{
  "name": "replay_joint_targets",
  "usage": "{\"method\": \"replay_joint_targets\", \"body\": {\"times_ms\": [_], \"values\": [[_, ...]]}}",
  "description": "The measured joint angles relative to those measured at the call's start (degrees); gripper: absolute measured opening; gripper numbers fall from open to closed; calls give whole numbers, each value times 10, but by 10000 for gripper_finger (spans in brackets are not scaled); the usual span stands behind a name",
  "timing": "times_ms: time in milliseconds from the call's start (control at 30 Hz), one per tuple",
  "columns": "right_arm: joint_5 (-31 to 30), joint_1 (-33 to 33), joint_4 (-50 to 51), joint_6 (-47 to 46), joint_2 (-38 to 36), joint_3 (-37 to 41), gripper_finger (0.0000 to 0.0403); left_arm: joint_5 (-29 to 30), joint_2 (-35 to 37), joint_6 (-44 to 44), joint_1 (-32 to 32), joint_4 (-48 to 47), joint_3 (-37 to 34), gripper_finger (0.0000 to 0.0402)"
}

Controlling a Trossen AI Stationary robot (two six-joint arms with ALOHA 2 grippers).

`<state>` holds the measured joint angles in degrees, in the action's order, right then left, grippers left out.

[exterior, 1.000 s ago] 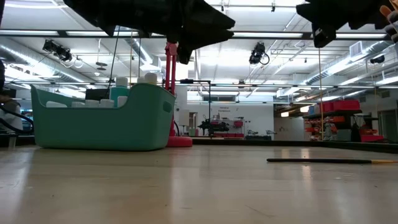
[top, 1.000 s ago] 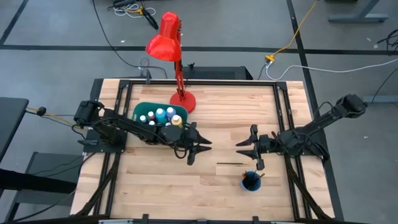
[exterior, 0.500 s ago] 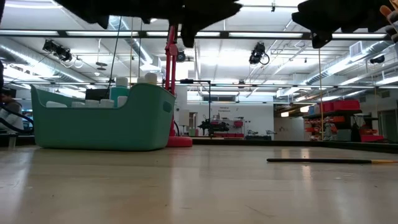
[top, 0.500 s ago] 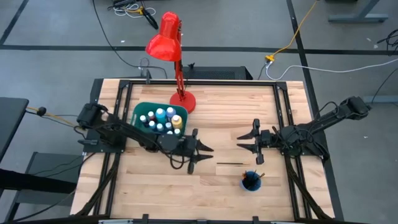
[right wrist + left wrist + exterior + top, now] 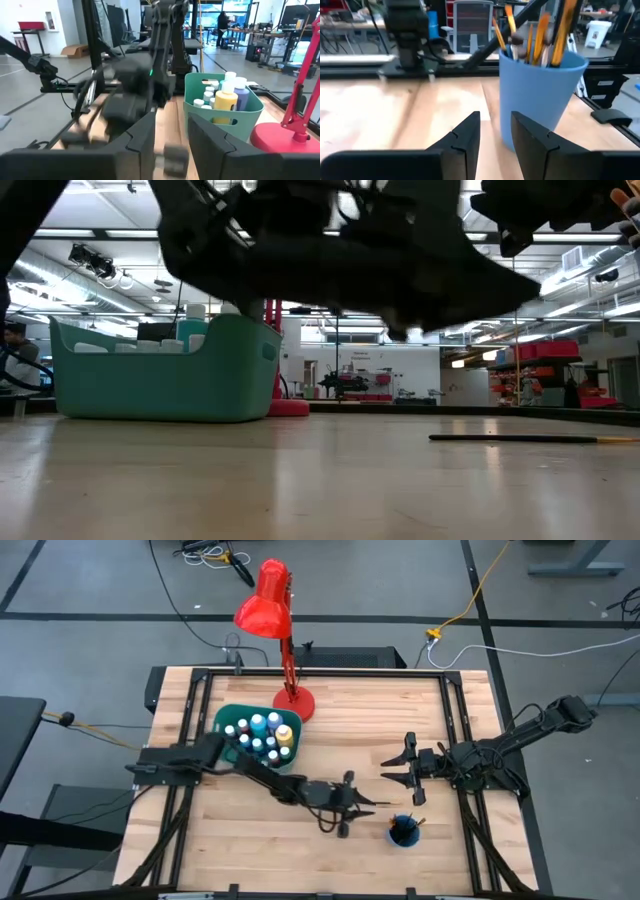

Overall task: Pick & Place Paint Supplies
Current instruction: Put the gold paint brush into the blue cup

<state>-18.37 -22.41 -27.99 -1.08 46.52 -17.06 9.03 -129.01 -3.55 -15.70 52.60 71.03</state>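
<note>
Bottles sit in my teal plastic bin (image 5: 222,721), brushes in the small round blue cup (image 5: 403,832); one thin dark paintbrush (image 5: 372,804) remains on the table. Left gripper (image 5: 362,806), part-open and empty, hangs near it; right gripper (image 5: 392,770) empty too.

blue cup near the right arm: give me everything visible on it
The cup is a small round light-blue tumbler, plastic by its look, upright on the wooden table near the front edge. It widens slightly toward an open rim. Several brushes with yellow-orange handles stand inside it, leaning against the rim. From above its inside looks dark. The left pincer sits just short of it, jaws a little apart and holding nothing; whether it touches the cup is unclear.
</note>
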Motion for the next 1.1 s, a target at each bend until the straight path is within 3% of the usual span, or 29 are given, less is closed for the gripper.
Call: {"method": "replay_joint_targets", "body": {"times_ms": [233,367,500,1100], "values": [[17,0,8,0,0,0,123,18,-72,-63,1,-63,61,114],[44,0,8,0,0,0,123,29,-72,-99,10,-129,65,114],[60,0,8,-3,0,0,123,34,-71,-112,17,-132,65,114],[60,0,10,-28,0,0,123,65,-68,-118,19,-216,67,104]]}}
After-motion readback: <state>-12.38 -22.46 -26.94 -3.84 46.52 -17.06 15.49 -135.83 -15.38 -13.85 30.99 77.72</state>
